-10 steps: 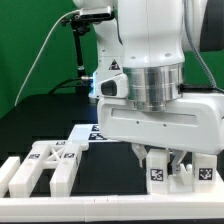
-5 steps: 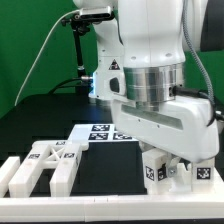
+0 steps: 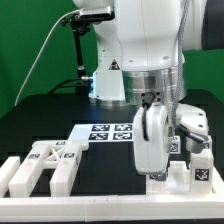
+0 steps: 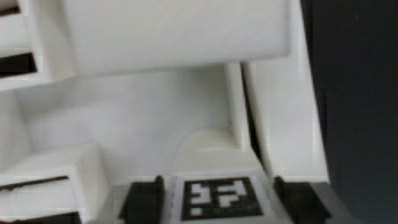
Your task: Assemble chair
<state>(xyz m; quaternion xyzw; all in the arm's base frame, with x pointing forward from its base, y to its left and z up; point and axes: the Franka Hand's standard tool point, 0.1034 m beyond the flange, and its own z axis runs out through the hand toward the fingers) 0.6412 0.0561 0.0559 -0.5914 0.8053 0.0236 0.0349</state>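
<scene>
My gripper (image 3: 160, 170) hangs low over the front right of the black table, with its hand turned edge-on to the exterior view. It is shut on a white chair part (image 4: 217, 196) that carries a square tag, and a dark finger (image 4: 153, 200) presses each side of it. In the exterior view that part (image 3: 182, 180) shows just below the hand, beside another tagged white block (image 3: 201, 172). More white chair parts (image 3: 45, 165) with tags lie at the exterior view's front left. Beyond the held part, the wrist view shows large white panels (image 4: 160, 50).
The marker board (image 3: 105, 132) lies flat on the table behind the loose parts. A white border rail (image 3: 100, 208) runs along the front edge. A dark stand with a cable (image 3: 80, 50) rises at the back, in front of a green backdrop.
The wrist has turned about its vertical axis. The hand faced the exterior view broadside and is now edge-on, still low at the front right. The grip has closed on the part.
</scene>
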